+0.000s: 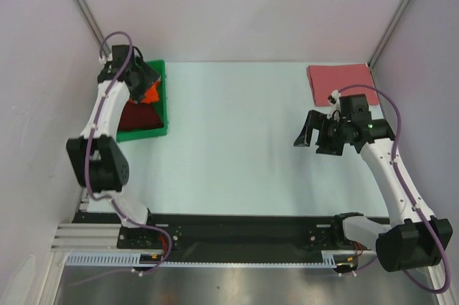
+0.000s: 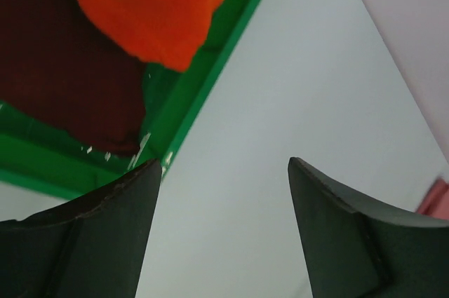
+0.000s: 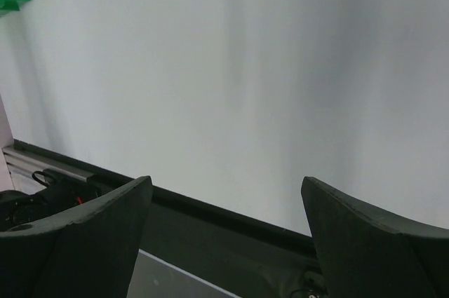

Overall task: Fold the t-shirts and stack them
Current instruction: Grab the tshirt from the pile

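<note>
At the far left of the table (image 1: 229,125), a green bin (image 1: 164,100) holds two of the t-shirts. The orange shirt (image 1: 152,92) lies bunched toward the back, and the maroon shirt (image 1: 140,115) fills the nearer part of the bin. The left gripper (image 2: 224,163) hangs over the bin's right-hand wall with its jaws spread wide and nothing between them. In its wrist view one finger (image 2: 91,235) sits over the green rim and the other over bare table. The orange shirt lies ahead and to the left of the tips, with the maroon cloth beside it. From above, the arm covers much of the bin, so whether a finger touches the orange cloth is hard to say; the wrist view suggests it does not.

The pink shirt (image 1: 338,81) lies folded flat as a rectangle at the far right corner of the table, well apart from the bin. The right gripper (image 1: 310,143) hovers near it on the near side, over bare table, pointing left, its jaws likewise wide and empty. Its wrist camera takes in pale tabletop, a corner of the green bin far off, and the black rail (image 3: 231,231) at the near edge.

Purple cables (image 1: 118,36) loop along both arms. Pale walls (image 1: 43,68) close in the table on three sides, and the bin's wall rises between the tabletop and the two shirts inside.
</note>
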Motion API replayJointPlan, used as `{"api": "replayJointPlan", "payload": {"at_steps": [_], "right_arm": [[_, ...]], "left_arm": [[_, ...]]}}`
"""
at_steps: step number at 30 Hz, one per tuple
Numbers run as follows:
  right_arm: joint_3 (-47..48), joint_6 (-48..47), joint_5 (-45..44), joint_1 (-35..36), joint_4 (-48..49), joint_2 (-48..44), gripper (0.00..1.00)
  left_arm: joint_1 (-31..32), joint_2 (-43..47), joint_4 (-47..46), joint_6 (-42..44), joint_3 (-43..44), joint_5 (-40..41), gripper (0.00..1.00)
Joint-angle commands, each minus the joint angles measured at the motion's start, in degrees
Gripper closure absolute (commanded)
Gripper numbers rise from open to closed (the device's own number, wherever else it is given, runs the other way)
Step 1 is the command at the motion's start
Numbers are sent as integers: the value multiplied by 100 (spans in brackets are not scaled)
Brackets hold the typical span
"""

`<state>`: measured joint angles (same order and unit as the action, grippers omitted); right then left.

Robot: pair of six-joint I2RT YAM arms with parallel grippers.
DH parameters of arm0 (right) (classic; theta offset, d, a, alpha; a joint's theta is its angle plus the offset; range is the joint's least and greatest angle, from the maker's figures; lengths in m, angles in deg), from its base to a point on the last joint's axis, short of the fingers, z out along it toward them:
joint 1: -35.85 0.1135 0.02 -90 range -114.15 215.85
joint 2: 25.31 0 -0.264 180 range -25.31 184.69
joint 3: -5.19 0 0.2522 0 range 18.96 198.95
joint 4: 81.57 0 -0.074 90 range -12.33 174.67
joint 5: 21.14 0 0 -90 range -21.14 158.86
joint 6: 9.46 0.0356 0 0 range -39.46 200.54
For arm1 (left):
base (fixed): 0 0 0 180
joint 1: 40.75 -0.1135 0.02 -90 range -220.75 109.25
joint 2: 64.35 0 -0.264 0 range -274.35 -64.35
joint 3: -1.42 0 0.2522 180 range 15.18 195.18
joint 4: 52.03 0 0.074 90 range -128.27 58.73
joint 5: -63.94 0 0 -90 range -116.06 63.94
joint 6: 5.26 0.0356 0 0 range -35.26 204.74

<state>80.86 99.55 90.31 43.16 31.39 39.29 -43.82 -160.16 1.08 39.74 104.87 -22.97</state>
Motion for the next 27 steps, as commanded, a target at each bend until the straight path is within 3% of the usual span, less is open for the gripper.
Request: {"api": "replayJointPlan", "payload": {"at_steps": [1,4,9,17,23,26,27], "right_arm": [[550,-388,237,-124,-60,35,5],[691,-389,123,-282,-78,236,8],[761,-275,61,-669,-34,492,7],[954,-187,87,-924,-7,887,7],[1060,-143,-53,-951,-69,1081,8],[1104,-151,-1,-960,-43,1160,8],[1113,-143,8,-960,-34,1178,8]], "left_arm": [[-185,-972,950,79,1319,701,22],[-317,-1703,1214,-202,1909,885,29],[-413,-2397,1522,-755,2263,1053,26],[-484,-3039,917,-871,2456,702,28],[-493,-3277,679,-739,2966,666,53],[-493,-3181,600,-651,2966,701,77],[-493,-3120,582,-582,2993,710,92]]}}
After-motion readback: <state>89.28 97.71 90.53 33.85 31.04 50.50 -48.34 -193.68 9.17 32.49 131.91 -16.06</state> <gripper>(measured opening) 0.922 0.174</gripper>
